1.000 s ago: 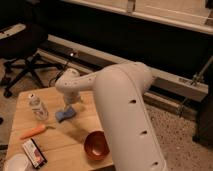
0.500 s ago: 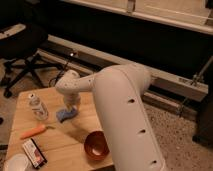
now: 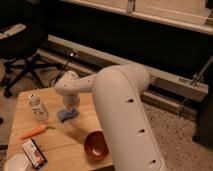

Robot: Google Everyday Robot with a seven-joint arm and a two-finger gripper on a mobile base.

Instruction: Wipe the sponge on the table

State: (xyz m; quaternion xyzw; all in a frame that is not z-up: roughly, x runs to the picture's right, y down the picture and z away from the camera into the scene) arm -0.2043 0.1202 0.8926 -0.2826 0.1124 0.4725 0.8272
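1. Light-blue soft rectangular sponge [image 3: 65, 116] lies flat on the pale-wood planked desk [image 3: 62, 145], a little toward 12 o'clock of its middle.
2. Hand [image 3: 69, 107] comes straight down onto the sponge from 12 o'clock. It is clenched and looks to be pinching the sponge's upper side; the contact itself is partly hidden by the wrist.
3. Risk: thin grip. A soft pad squeezed at one edge can fold or slip out once dragged, and the hand would then rub bare wood.
4. Risk: clear plastic bottle [image 3: 37, 106], upright at 9 o'clock of the sponge and near it. A stroke that way would likely tip it; it looks light and tall.
5. Risk: orange carrot [image 3: 34, 131] at 8 o'clock. A long stroke could roll it toward the desk edge.
6. Risk: red round bowl [image 3: 96, 145] at 5 o'clock, close to the big white arm link [image 3: 125, 120]. A sweep or an elbow swing could shove it off the near edge.
7. Red-and-black flat packet [image 3: 35, 152] at 7 o'clock and a white round object [image 3: 17, 162] beyond it sit well apart; low risk.
8. Pressing too hard could drag the low desk itself.
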